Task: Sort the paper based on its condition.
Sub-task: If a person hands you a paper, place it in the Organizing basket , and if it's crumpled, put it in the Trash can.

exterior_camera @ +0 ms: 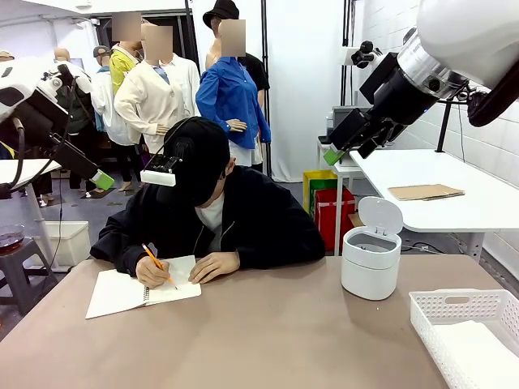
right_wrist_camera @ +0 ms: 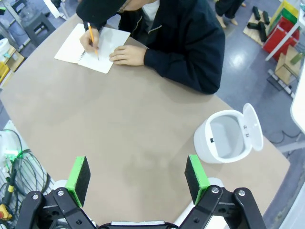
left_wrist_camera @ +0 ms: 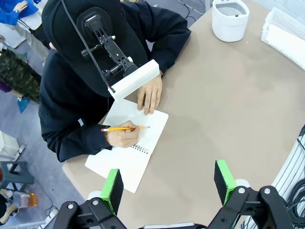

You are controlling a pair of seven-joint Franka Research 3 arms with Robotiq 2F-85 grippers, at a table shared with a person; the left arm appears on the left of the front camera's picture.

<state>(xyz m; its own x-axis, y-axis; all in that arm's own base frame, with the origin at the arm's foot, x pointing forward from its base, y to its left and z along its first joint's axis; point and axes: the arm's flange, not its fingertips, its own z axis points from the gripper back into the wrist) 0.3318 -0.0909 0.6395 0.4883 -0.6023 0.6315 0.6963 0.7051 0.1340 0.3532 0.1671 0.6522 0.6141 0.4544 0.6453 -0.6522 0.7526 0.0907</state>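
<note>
Left gripper (left_wrist_camera: pixel 167 177) and right gripper (right_wrist_camera: pixel 136 167) both wide open, empty, above table (exterior_camera: pixel 268 332). Person (exterior_camera: pixel 243 223) writes with pencil (left_wrist_camera: pixel 125 128) in notebook (left_wrist_camera: pixel 127 163) left of centre; bin (exterior_camera: pixel 371 261) and basket (exterior_camera: pixel 454 312) at right.

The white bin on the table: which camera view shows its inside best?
The right wrist view. It looks down into the white bin, whose lid stands open. The front view gives its side and the raised lid, little of the inside. The left wrist view has it small at the top edge, seen from above.
</note>
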